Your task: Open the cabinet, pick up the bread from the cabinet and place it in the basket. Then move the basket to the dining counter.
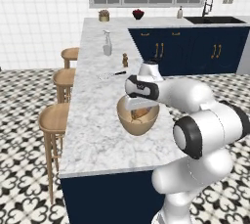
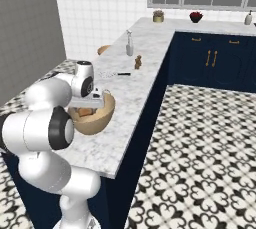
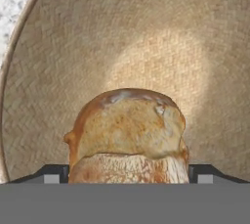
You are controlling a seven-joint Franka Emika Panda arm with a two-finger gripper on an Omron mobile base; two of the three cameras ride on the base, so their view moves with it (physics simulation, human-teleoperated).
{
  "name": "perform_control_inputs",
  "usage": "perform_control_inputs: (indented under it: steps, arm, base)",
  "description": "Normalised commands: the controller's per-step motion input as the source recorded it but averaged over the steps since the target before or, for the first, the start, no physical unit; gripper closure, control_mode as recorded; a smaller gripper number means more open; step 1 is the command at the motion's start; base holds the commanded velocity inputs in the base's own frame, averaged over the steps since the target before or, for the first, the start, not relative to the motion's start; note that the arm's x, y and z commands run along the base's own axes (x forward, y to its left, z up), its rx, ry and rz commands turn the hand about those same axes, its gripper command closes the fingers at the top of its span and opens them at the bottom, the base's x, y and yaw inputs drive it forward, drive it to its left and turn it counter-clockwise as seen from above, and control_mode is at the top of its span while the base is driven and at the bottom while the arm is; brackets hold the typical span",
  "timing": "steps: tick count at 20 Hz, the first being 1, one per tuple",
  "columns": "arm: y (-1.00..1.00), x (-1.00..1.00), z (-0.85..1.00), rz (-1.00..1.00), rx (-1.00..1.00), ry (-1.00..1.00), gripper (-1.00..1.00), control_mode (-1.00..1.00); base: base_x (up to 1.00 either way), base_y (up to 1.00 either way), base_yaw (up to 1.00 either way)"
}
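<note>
The tan bowl-shaped basket (image 1: 138,123) (image 2: 95,119) stands on the white-grey marble dining counter (image 1: 97,135) (image 2: 117,138), near its inner edge. My gripper (image 1: 139,106) (image 2: 89,107) reaches down into the basket. In the hand view, the golden-brown bread (image 3: 128,130) sits between the two dark fingertips (image 3: 54,174), and each fingertip touches one side of it; the gripper (image 3: 128,174) is shut on it. The basket's woven inside (image 3: 161,37) lies right behind the bread. The bread (image 1: 140,114) (image 2: 86,112) also peeks out under the hand. The cabinet is out of view.
Round wooden stools (image 1: 54,120) line the counter's left side. A glass bottle (image 1: 107,43), a small brown shaker (image 1: 125,60) and a knife (image 1: 118,73) lie further along the counter. Low navy cabinets (image 1: 195,49) and a sink (image 1: 215,20) stand at the back right.
</note>
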Motion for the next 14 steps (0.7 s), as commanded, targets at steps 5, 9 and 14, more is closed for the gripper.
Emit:
perform_control_inputs:
  steps: [5,9,14]
  arm:
    - [0.09,0.49,-0.22,0.06,-0.02,0.0,1.0,-1.0]
    - [0.08,0.26,-0.28,0.08,-0.05,-0.01,-1.0,-1.0]
    - [0.0,0.02,-0.16,0.09,-0.04,-0.01,-1.0,-1.0]
  base:
    - [0.0,0.0,0.0]
    - [0.0,0.0,0.0]
    - [0.0,0.0,0.0]
